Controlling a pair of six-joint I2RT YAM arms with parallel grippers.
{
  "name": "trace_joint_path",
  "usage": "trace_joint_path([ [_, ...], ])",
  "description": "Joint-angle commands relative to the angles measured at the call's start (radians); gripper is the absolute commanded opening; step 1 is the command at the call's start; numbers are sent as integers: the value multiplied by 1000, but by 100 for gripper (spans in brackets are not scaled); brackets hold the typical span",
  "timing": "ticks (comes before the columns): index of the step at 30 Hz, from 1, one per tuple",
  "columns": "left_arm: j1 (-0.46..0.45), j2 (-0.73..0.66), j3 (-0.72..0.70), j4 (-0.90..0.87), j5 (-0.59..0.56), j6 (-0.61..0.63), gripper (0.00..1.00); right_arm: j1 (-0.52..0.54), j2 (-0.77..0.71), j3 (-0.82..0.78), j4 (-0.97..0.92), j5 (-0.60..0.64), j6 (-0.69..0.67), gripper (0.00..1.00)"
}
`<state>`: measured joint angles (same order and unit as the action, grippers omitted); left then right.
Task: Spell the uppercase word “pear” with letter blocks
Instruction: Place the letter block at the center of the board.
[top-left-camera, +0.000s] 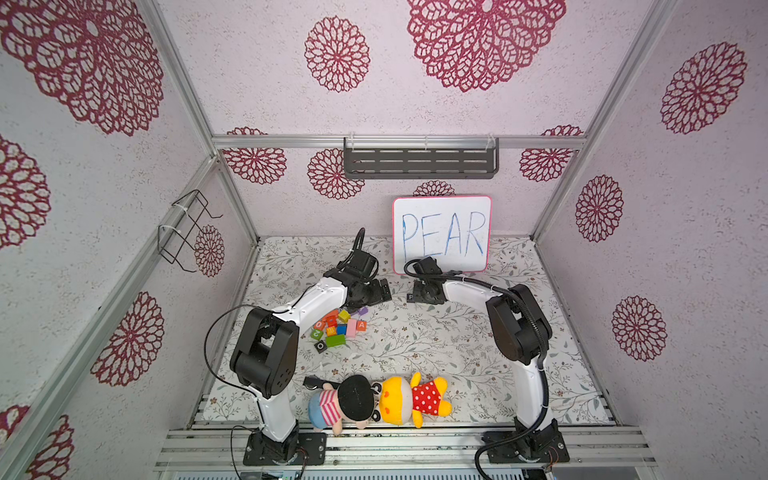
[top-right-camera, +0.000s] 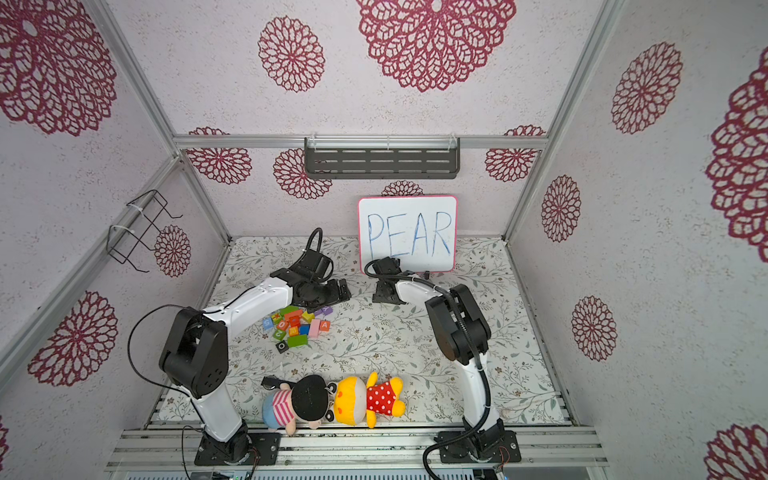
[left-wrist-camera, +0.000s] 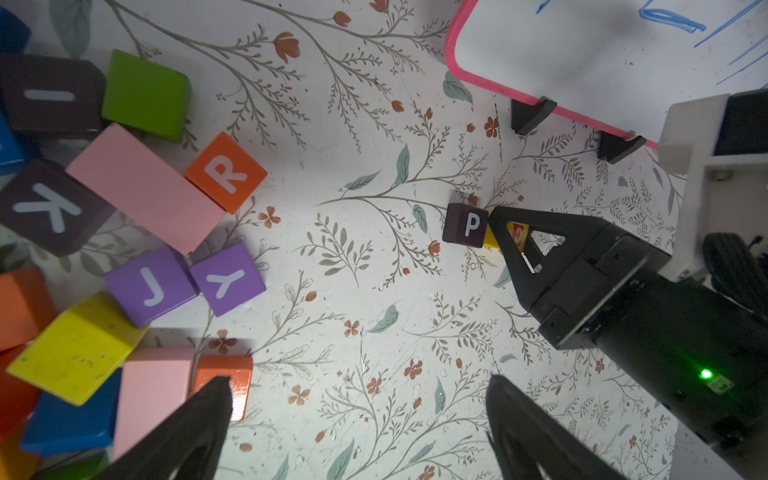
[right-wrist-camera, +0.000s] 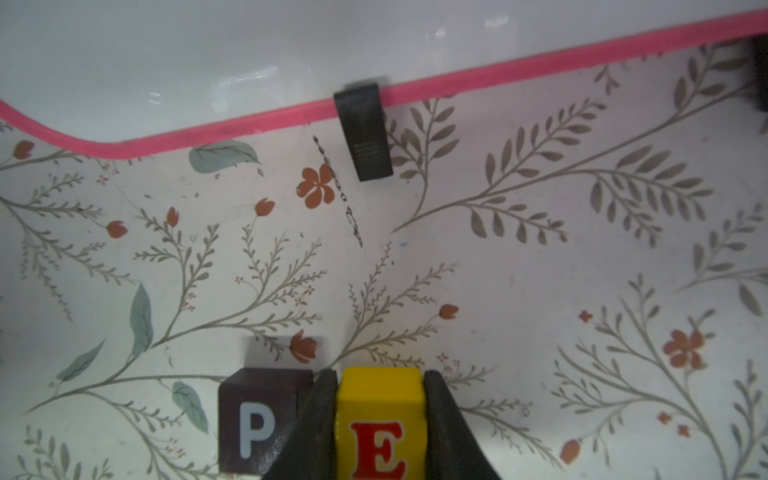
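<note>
Right wrist view sits close over the work. The right gripper (right-wrist-camera: 380, 386) is clamped on the yellow E block (right-wrist-camera: 380, 432), a glossy painted cube with a red serif letter. Its black wedge-shaped fingers (right-wrist-camera: 318, 415) press flat on two opposite faces. Just left of it sits the black P block (right-wrist-camera: 257, 419), matte and soft-edged, white letter up, with one finger filling the narrow space between the cubes. I cannot tell whether the E rests on the table (top-left-camera: 436, 345).

Both cubes are at the far middle of the table, whose cloth is printed with thin sprigs and rust flowers. They sit just in front of the whiteboard (top-left-camera: 441, 232), pink-rimmed on small black feet, with PEAR scrawled in blue.

The left gripper (left-wrist-camera: 357, 380) hangs with jaws spread wide, nothing between them, near the far right side of the heap of painted blocks (top-left-camera: 338, 328). There the orange-red R block (left-wrist-camera: 226, 172) lies against a long pink bar (left-wrist-camera: 145, 187), and the orange-red A block (top-left-camera: 361, 325) sits at the heap's right edge. Two plush dolls (top-left-camera: 395, 403) lie along the near edge.
</note>
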<state>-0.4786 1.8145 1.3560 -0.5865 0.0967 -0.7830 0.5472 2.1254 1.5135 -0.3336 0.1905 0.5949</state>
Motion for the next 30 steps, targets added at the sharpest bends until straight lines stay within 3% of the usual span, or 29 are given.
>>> trace_joint_path([
  [1,7,-10,-11,20,-3,-10,98,-8,7,24,-12,24,11,30],
  [30,7,-47,-37,43,14,-25,98,-7,-42,22,-9,-3,-5,45],
])
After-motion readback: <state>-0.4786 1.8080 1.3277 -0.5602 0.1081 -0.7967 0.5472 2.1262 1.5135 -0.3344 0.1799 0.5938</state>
